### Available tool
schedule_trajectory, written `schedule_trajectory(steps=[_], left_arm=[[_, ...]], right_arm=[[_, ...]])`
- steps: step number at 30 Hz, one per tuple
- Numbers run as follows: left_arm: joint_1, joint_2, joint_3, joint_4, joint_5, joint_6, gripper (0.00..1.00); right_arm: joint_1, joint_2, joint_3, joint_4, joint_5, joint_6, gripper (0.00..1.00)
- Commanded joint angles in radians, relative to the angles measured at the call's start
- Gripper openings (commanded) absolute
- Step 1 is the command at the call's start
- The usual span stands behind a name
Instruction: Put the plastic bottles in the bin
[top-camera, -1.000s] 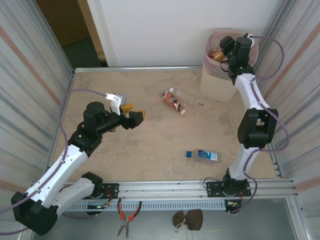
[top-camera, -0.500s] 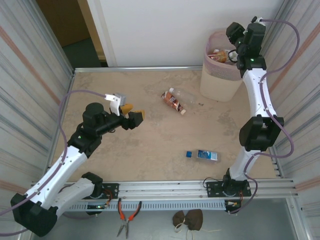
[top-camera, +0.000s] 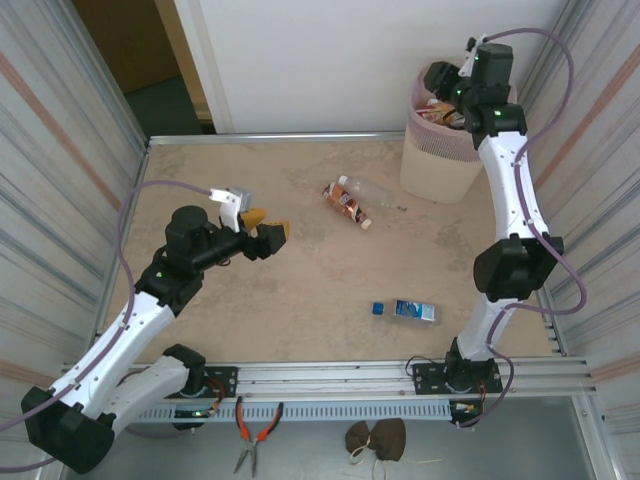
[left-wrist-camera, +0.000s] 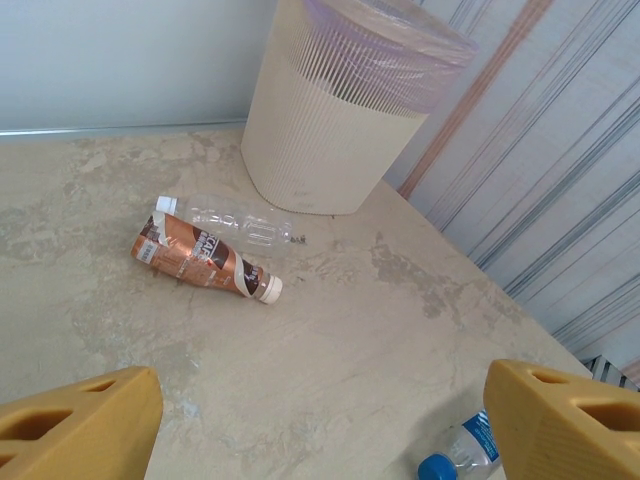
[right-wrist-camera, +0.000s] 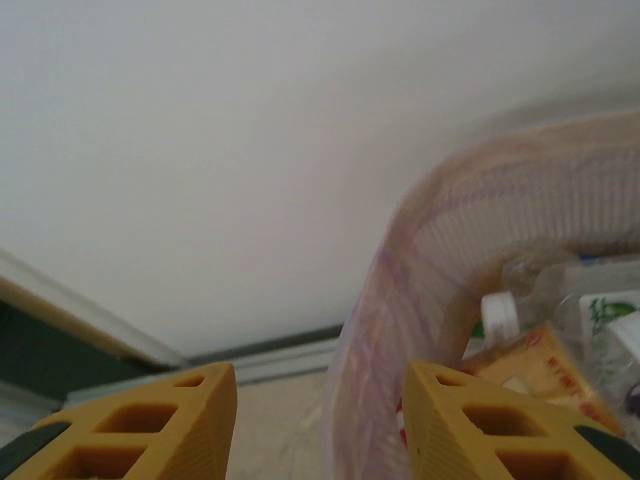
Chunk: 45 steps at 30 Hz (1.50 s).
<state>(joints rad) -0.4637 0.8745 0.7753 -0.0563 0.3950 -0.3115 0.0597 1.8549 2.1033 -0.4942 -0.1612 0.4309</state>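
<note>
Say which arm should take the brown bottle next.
Left. The left gripper hovers open over the table, facing the brown bottle; the right gripper is up over the bin, farther away.

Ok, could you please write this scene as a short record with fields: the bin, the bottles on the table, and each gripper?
bin: beige, pinkish bag over the rim, at the far right of the table
bottles in the bin: several, exact number unclear
bottles left on the table: three
brown-label bottle: lying near the table's middle, white cap
clear bottle: lying close beside it, on the bin's side
blue-cap bottle: lying nearer the right arm's base
left gripper: open, empty, over the table's left part
right gripper: open, empty, above the bin's rim
</note>
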Motion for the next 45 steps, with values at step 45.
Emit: schedule_trajectory(steps=[45], left_arm=[[0.059,0.001,0.032,-0.057,0.056,0.054,0.84]], right_arm=[[0.931,-0.321,-0.997,-0.567,0.368,-0.811,0.62]])
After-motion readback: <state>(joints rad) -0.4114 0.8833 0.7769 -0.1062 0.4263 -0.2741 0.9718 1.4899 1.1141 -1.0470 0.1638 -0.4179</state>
